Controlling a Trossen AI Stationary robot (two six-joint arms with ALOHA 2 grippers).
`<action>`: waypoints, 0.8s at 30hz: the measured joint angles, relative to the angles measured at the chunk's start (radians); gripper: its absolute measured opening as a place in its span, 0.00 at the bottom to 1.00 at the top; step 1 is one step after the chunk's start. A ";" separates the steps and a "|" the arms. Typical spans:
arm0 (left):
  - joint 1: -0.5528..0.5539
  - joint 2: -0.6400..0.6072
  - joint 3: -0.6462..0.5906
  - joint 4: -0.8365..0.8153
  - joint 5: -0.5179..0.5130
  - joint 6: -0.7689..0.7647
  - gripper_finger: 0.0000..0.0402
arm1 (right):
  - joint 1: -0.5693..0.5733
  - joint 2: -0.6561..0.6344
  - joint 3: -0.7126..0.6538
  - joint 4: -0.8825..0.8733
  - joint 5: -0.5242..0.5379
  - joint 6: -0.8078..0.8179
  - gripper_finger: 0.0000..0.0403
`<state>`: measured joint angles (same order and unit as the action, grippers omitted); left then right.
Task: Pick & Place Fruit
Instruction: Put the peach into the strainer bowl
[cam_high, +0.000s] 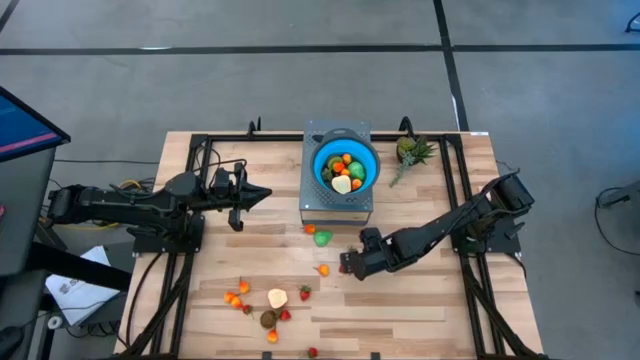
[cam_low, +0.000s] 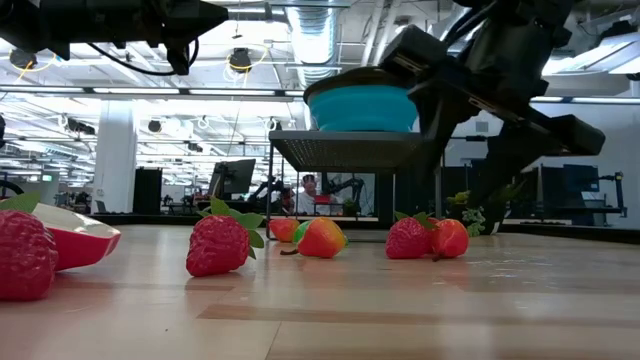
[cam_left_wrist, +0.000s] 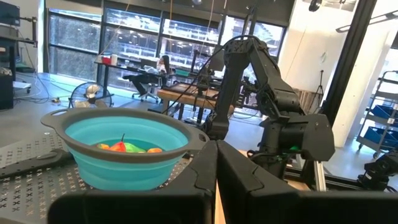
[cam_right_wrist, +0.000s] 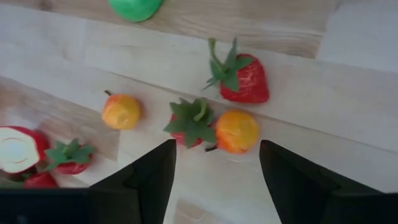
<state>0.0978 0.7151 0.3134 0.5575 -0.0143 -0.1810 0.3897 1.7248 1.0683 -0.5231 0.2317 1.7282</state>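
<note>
The left gripper (cam_high: 262, 194) is waiting with fingers closed beside the blue bowl (cam_high: 346, 165) (already holding several fruits). The right gripper (cam_right_wrist: 217, 168) is hovering, fingers spread and empty, over a strawberry (cam_right_wrist: 189, 122) touching a small orange fruit (cam_right_wrist: 236, 131) on the table (cam_high: 420, 300); both look light, hard and slippery, best pinched across their middle.

overhead, table-level, 2 wrist views, perhaps sharing bowl (cam_high: 346, 166)

Grey floor (cam_high: 250, 90); glass walls (cam_left_wrist: 130, 37); bright ceiling lights (cam_low: 130, 92).
</note>
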 joint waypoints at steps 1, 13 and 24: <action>0.000 0.000 0.000 0.000 0.000 0.000 0.00 | 0.000 0.000 0.000 0.008 0.001 0.000 0.54; 0.000 0.000 0.000 0.000 0.000 0.000 0.00 | 0.008 0.000 0.000 0.121 0.034 0.000 0.48; 0.000 0.000 0.000 0.000 0.000 0.000 0.00 | 0.015 0.000 0.000 0.138 0.061 -0.057 0.47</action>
<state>0.0978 0.7155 0.3134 0.5575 -0.0147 -0.1810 0.4049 1.7245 1.0683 -0.3846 0.2928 1.6716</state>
